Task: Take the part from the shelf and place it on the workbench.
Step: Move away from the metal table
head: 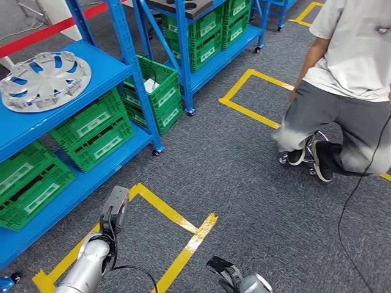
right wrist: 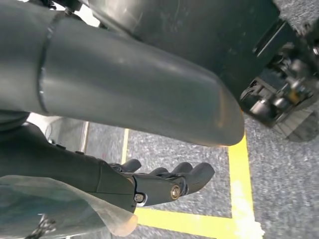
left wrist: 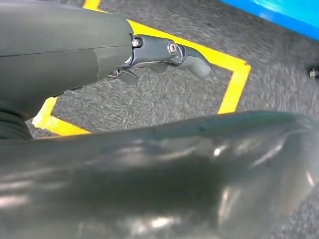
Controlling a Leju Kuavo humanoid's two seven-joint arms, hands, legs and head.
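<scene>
I see the part [head: 44, 80], a silver wheel cover with spoke-shaped cutouts, lying flat on the upper level of the blue shelf [head: 104, 70] at my far left, well apart from both arms. My left hand [left wrist: 165, 52] hangs low over the grey carpet with nothing in it; from the left wrist camera its dark fingers point out over a yellow tape outline [left wrist: 233, 79] on the floor, and I cannot tell how wide they are spread. My right hand [right wrist: 169, 181] also holds nothing, its fingers lying loosely side by side above the yellow tape. Green crates [head: 95, 131] sit on the lower shelf level beneath the part. A person [head: 343, 91] in a white shirt sits on a low wheeled stool to my right.
</scene>
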